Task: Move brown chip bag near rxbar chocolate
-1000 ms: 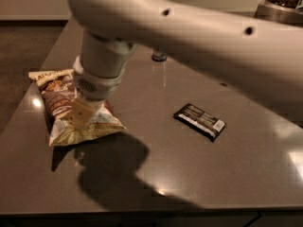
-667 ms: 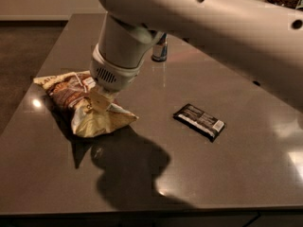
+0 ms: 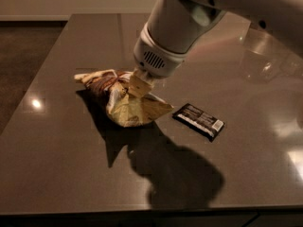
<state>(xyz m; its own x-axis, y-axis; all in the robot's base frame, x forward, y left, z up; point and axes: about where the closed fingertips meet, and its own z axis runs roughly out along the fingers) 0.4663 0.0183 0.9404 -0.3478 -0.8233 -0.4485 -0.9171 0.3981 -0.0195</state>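
Observation:
The brown chip bag (image 3: 120, 100) is a crinkly cream-yellow bag with a brown panel, bunched up near the middle of the dark table (image 3: 57, 164). My gripper (image 3: 136, 85) comes down from the upper right and is shut on the bag's top, holding it slightly raised and pinched. The rxbar chocolate (image 3: 199, 120), a flat black bar with white lettering and a white end patch, lies just right of the bag's pointed corner, a small gap between them. My white arm covers the table behind the bag.
The table's left edge runs along a dark floor (image 3: 23, 51). The front edge is at the bottom of the view. The arm's shadow (image 3: 175, 174) falls on the table in front of the bag. The can is hidden behind the arm.
My gripper has carried the bag to the right across the table. The bag went from the left side to just beside the black bar. The bar has not moved.

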